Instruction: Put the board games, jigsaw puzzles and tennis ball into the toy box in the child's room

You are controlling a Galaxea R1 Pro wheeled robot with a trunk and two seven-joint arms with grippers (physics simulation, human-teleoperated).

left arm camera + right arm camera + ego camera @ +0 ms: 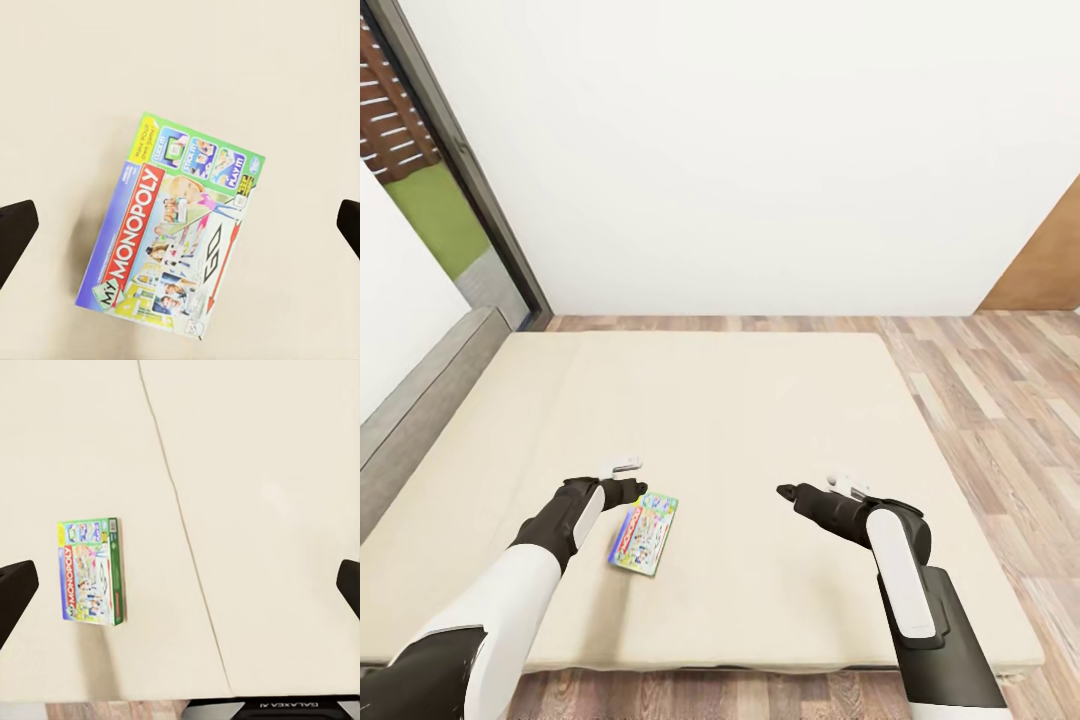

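The left hand (628, 478) hangs wide open above the Monopoly box (174, 227). It looks stiff and light; grab its long edges.

Matt cloth, printed card and smooth plastic over plank wood

The bed (760, 420) had a plain beige mattress of matt, smooth cloth with a faint seam, and a dull grey frame. The board game (176, 232) looked like printed card, brightly coloured with a slight sheen. Both arms wore smooth white and black plastic shells. The floor (1000, 400) was grained wood plank, and the wall (760, 150) was flat matt white.
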